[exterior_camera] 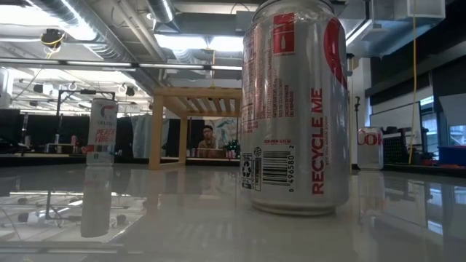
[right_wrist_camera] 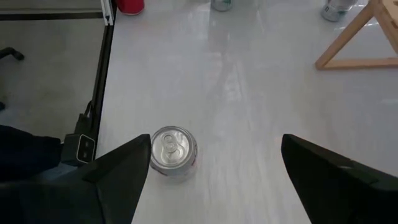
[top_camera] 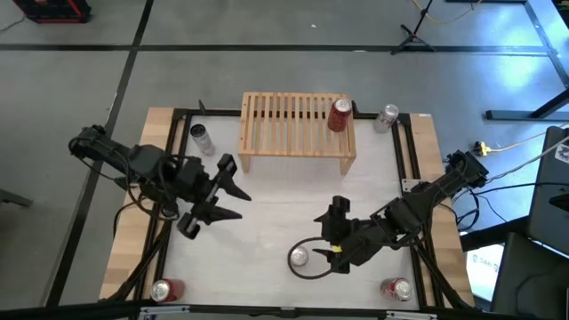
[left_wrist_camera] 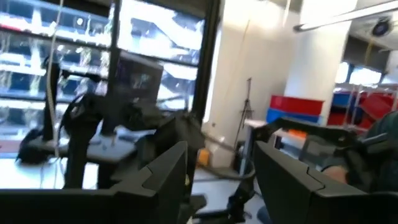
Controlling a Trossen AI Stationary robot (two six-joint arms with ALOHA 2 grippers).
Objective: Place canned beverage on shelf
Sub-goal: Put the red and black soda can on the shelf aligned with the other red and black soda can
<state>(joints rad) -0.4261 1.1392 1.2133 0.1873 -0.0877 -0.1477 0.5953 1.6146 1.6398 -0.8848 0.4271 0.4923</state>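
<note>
Here, the right pincer (top_camera: pixel 318 255) is hanging well above the front of the worktop (top_camera: pixel 276 209), its fingers spread wide apart and holding nothing. A silver-topped can (top_camera: pixel 300 257) is standing upright well below the fingertips; in the right wrist view this can (right_wrist_camera: pixel 173 151) is sitting close against one finger rather than midway between the two. The step in hand appears to be the approach before the pickup. The shelf (top_camera: pixel 297 132) is standing at the far middle of the worktop, well apart from this can, and is already carrying one red can (top_camera: pixel 340 115) at its right end. The left pincer (top_camera: pixel 220 197) is waiting over the left half of the worktop, fingers likewise parted and empty. Other cans are standing near the worktop's corners. The next move is probably calling for the right pincer to centre itself on the can, then close, lift and carry it to a free stretch of the slats.
</note>
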